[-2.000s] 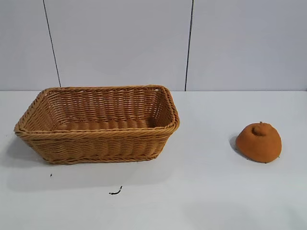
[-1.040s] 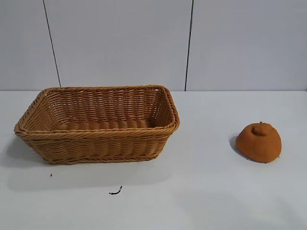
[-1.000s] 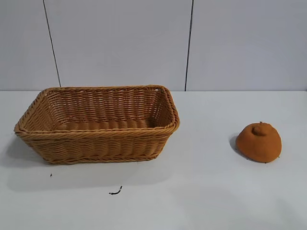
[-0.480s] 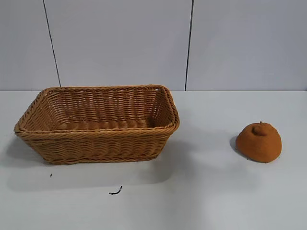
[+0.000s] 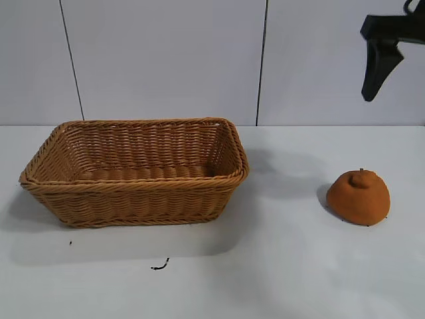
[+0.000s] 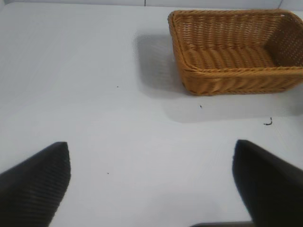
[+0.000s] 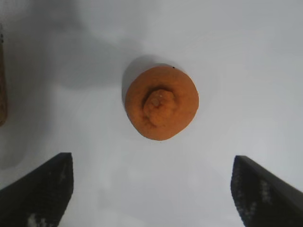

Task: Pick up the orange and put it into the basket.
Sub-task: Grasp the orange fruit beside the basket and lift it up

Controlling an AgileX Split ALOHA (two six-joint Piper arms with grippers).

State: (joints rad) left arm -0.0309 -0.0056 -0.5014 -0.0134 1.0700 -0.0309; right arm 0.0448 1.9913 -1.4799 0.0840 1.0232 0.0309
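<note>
The orange (image 5: 358,197) sits on the tabletop (image 5: 285,266), well apart from the basket (image 5: 136,171) and on its right. The right end effector (image 7: 151,189) hangs high above it, pointing down, fingers wide apart, the orange slightly off its centre. The left end effector (image 6: 151,182), also spread, idles beyond the basket, so the right is nearer.

Basket (image 5: 136,199) is showing as woven wicker, tan-brown w/ a slight sheen, ribbed walls & braided rim. Orange (image 5: 358,197) is looking dull matt, grainy, w/ a rough knob on top. Table (image 5: 285,279) is reading as smooth, matt white. Right gripper (image 7: 151,189) fingers (image 7: 40,189) are looking like black matt plastic, finely textured.
</note>
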